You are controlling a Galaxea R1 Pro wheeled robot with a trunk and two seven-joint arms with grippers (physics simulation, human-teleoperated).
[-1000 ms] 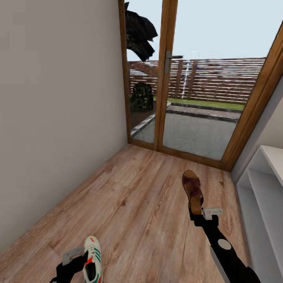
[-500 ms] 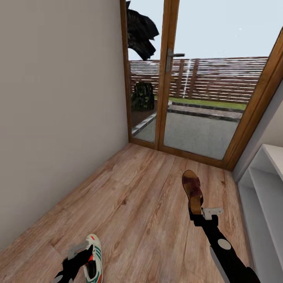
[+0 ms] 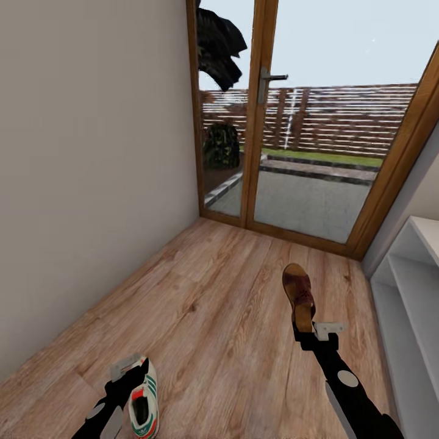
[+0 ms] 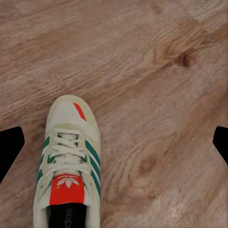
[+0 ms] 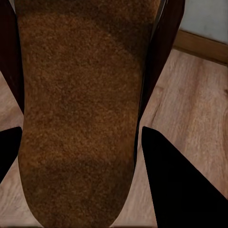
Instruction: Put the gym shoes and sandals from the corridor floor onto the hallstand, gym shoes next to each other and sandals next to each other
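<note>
Sandal (image 3: 298, 296) clamped between right fingers (image 5: 161, 190); gym shoe (image 4: 68, 166) on floor between spread, empty left fingers (image 4: 9, 147).

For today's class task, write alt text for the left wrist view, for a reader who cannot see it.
A white gym shoe with green stripes and a red-orange tongue lies on the wood-plank floor, seen from above. The dark fingertips of the left gripper stand wide apart at the picture's edges.

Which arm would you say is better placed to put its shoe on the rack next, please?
Probably the right. Its gripper holds a sandal by the heel, and the white rack stands on that side. The left gripper is open beside the gym shoe.
</note>
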